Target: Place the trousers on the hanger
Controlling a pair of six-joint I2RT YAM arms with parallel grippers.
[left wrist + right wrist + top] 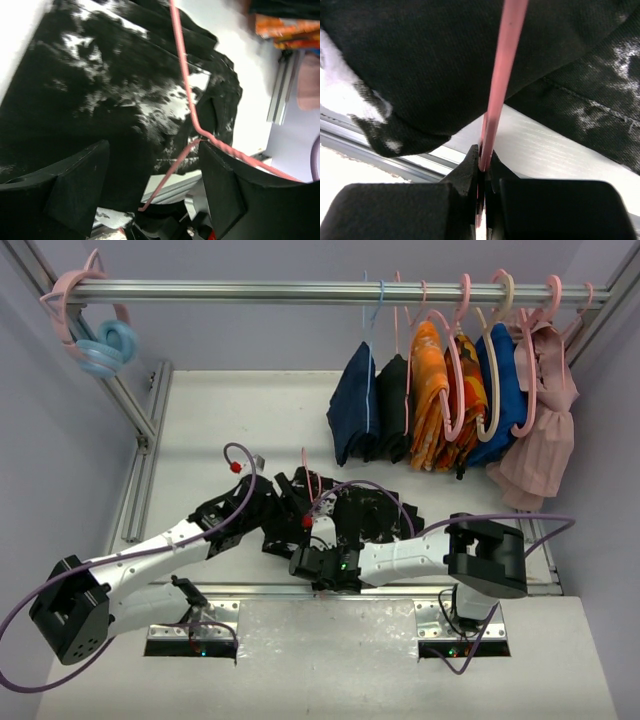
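Pink hanger (501, 75) pinched in your right gripper (482, 172), jaws fully closed on the wire.
Your left gripper (152, 162) stands wide, empty, over the trousers (100, 90).

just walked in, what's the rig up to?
The right claw is shut on the wire of the thin pink hanger, right by the black-and-white trousers heaped on the table. The left claw is open above the trousers and grips nothing; the hanger wire shows between its fingers. As far as these views show, the trousers are not hung on the hanger yet.
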